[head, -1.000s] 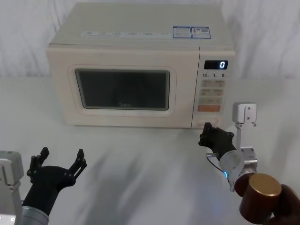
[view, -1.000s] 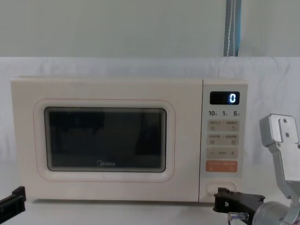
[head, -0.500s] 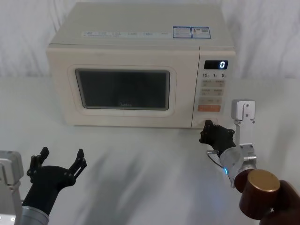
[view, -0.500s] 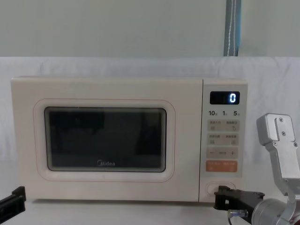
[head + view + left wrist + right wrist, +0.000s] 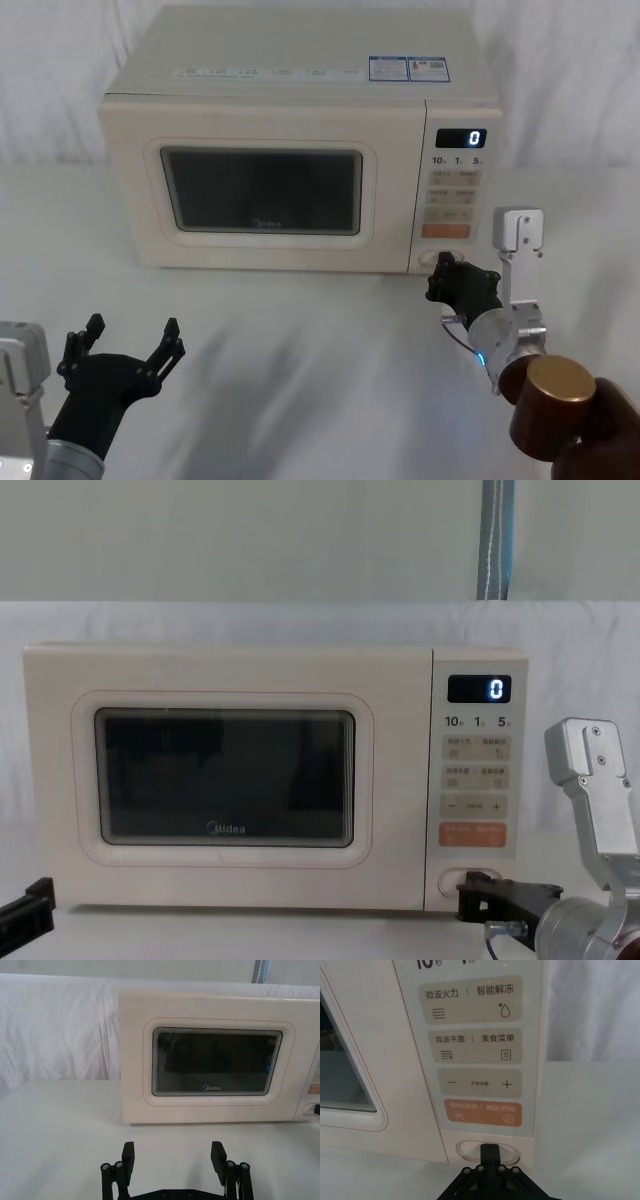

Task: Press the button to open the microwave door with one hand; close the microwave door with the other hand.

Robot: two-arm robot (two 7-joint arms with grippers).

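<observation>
1. Claw tips first: my right claw (image 5: pixel 490 1152), black with two fingers on a silver metal arm, has its fingers drawn together into one narrow point. That point sits right at the wide cream pill-shaped button (image 5: pixel 470 1150) at the bottom of the control panel; whether it is already pressing, I cannot tell.
2. I hold the fingers together because a single blunt tip fits the button without catching the orange rectangular key (image 5: pixel 483 1112) just above it.
3. The boxy cream microwave (image 5: pixel 300 75) stands toward the far side of the white desk (image 5: pixel 300 350), with its black display (image 5: pixel 479 688) reading "0". Its panel is on the right, so my right arm has the short reach to it.
4. The broad cream door (image 5: pixel 230 680) with the dark rounded window is flush with the body, so it has not yet sprung open.
5. My left claw (image 5: pixel 174 1162) hangs low over the near left of the desk with its fingers spread wide and holding nothing. It is well apart from the door. I judge it waits there to push the door shut once it swings out.
6. Through the dark window I cannot make out whether anything sits inside the oven.
</observation>
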